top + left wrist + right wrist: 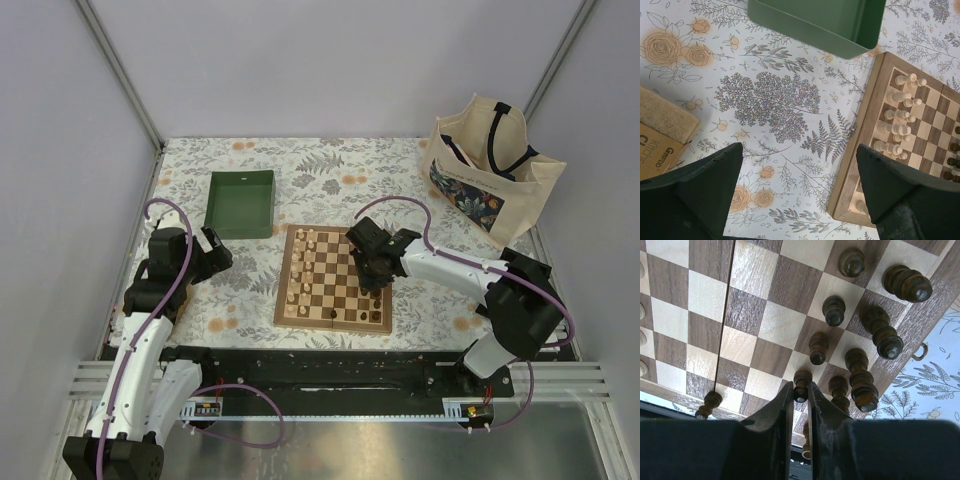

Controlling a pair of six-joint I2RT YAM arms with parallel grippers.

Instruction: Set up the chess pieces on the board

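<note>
The board (340, 272) lies at the table's centre. Cream chess pieces (303, 265) stand in two columns along its left side, and dark ones (376, 303) along its right. My right gripper (372, 280) reaches over the board's right half. In the right wrist view it (800, 390) is shut on a dark pawn (802, 381), whose base rests on or just above a square beside other dark pieces (834, 310). My left gripper (799, 150) hangs open and holds nothing. It is above the floral cloth, left of the board (935, 115) and its cream pieces (897, 117).
A green tray (241, 203) sits at the back left of the board. A cream tote bag (490, 165) stands at the back right. A sponge (662, 112) and a printed box (655, 147) lie left of my left gripper. One dark piece (710, 402) stands at the board's edge.
</note>
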